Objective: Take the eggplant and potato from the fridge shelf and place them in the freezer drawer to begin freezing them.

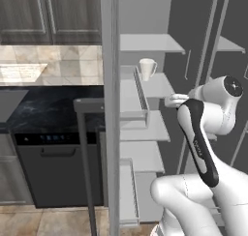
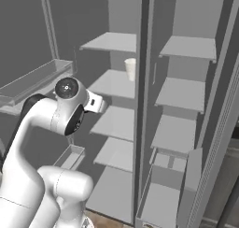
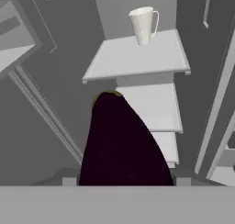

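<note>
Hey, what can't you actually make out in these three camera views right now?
- Hand view: the eggplant blocks the foreground, hiding how it is held. Its lower end is cut off at the bottom.
- Right base view: the freezer drawer has its front cut off by the bottom edge.
- Left base view: the fridge door edge hides the shelves' left parts.

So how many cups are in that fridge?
1: a white cup stands on an upper fridge shelf, above the eggplant in the gripper. Others may be hidden.

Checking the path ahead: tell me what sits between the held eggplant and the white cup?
Bare grey shelf and nothing else in the hand view, between the eggplant in the gripper and the white cup.
</note>
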